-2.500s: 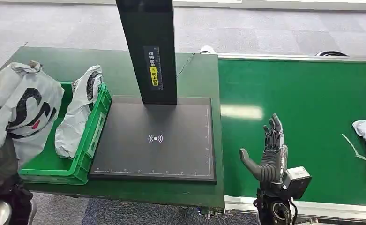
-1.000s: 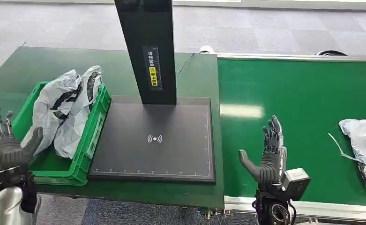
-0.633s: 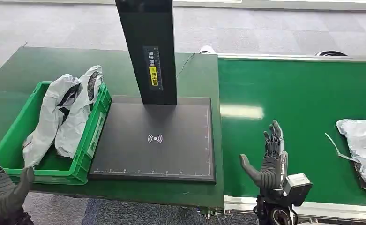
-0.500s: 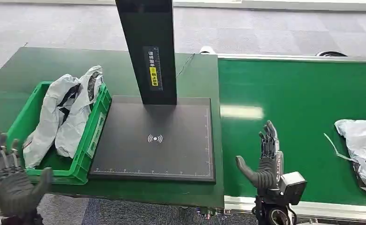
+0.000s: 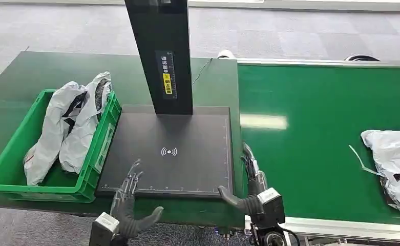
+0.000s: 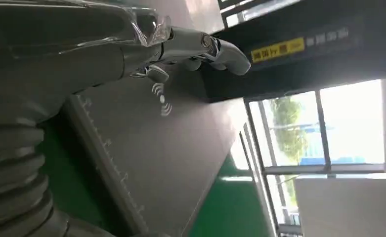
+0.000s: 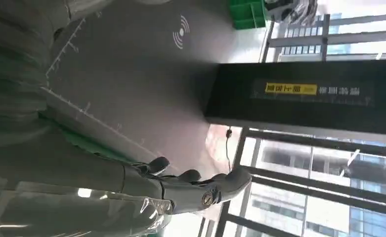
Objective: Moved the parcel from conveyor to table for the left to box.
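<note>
Parcel [image 5: 392,166] has been carried nearer along the conveyor [image 5: 320,133]; both hands, left hand [image 5: 128,207] and right hand [image 5: 249,187], were brought in, fingers apart, nothing held.

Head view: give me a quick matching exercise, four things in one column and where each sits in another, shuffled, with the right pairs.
Things:
1. white parcel
2. two grey bags
3. left hand
4. right hand

Places:
A. inside the green crate
B. at the near right corner of the black scan pad
C. on the green conveyor, far right
D. at the pad's near edge, left of centre

Pairs: 1-C, 2-A, 3-D, 4-B
</note>
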Controlling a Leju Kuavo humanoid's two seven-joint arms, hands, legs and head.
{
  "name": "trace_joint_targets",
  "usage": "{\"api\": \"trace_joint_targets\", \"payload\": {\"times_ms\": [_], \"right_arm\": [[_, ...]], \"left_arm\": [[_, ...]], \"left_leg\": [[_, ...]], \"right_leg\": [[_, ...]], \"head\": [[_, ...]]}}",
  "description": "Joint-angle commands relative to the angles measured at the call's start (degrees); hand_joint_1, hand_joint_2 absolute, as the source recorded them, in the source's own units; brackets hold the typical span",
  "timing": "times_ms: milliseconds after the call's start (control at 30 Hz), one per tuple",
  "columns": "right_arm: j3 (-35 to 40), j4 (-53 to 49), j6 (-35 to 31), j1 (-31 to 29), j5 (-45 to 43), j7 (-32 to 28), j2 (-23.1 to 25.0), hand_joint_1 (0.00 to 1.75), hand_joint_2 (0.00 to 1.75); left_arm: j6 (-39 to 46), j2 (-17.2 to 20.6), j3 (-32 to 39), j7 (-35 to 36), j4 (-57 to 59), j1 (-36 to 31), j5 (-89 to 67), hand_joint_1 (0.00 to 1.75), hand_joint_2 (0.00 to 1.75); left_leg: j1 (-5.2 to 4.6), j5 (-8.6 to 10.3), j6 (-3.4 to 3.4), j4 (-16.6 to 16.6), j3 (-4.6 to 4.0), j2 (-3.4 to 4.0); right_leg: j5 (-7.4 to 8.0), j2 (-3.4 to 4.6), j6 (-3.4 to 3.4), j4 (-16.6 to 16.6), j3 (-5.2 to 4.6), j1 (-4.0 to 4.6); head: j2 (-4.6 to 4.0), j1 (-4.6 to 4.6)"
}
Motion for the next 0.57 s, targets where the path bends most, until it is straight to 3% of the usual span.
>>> {"api": "trace_joint_targets", "payload": {"times_ms": [33, 567], "right_arm": [[3.59, 4.18, -1.96, 0.84, -4.28, -1.63, -1.96, 0.00, 1.75], [1.86, 4.17, -0.46, -1.10, -2.31, -0.59, -0.76, 0.00, 1.75]], "left_arm": [[-1.01, 0.53, -2.36, 0.70, 5.97, -0.06, -0.02, 0.00, 1.75], [-0.28, -1.21, -0.93, 1.02, 4.11, -0.58, -0.76, 0.00, 1.75]], "left_leg": [[-0.03, 0.01, 0.04, -0.12, 0.14, 0.00], [-0.02, 0.01, 0.03, -0.05, 0.06, 0.01]], "right_leg": [[0.00, -0.06, 0.00, -0.13, 0.16, -0.02], [0.01, -0.05, -0.01, -0.06, 0.08, -0.01]], "head": [[0.00, -0.02], [0.02, -0.02]]}}
